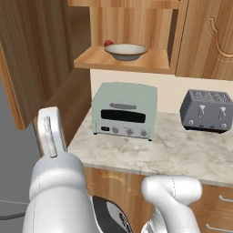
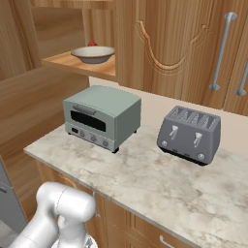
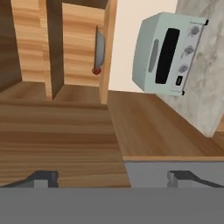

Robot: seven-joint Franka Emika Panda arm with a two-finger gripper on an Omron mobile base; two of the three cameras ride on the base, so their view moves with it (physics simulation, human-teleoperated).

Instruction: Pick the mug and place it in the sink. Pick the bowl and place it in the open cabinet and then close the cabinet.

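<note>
Nearest to you, the pincer (image 3: 111, 177) has its two dark fingertips (image 3: 43, 177) spread wide apart at the bottom of the hand view, with nothing between them; it is open and empty. Right in front of those tips you have the broad wooden face of the swung-out cabinet door (image 3: 57, 131), and beside it a grey panel (image 3: 170, 173) whose nature you cannot tell from here.

In the left base view the white arm (image 1: 54, 182) rises in the foreground, below the front edge of the marble table (image 1: 182, 154). That open door (image 1: 32, 54) stands out along the left side of this view.

Move up onto the table: a pale green toaster oven (image 1: 125, 110) sits toward the left end, set back near the wall, its dark window and row of knobs facing you. To its right, well apart from it, a grey four-slot toaster (image 1: 207, 110) stands near the back edge. From the right base view you see the same pair, toaster oven (image 2: 101, 116) left, toaster (image 2: 190, 134) right, with bare marble in front of both.

Farther back and higher, the cabinet (image 1: 125, 59) is open above the toaster oven. The bowl (image 1: 126, 51) sits upright on its shelf, toward the front edge, grey outside and whitish within. Something small and red (image 1: 108, 43) peeks out just behind the bowl's left rim; you cannot tell what it is. To the right, closed wall doors carry carved arched panels and long grey bar handles (image 2: 220, 51).
</note>
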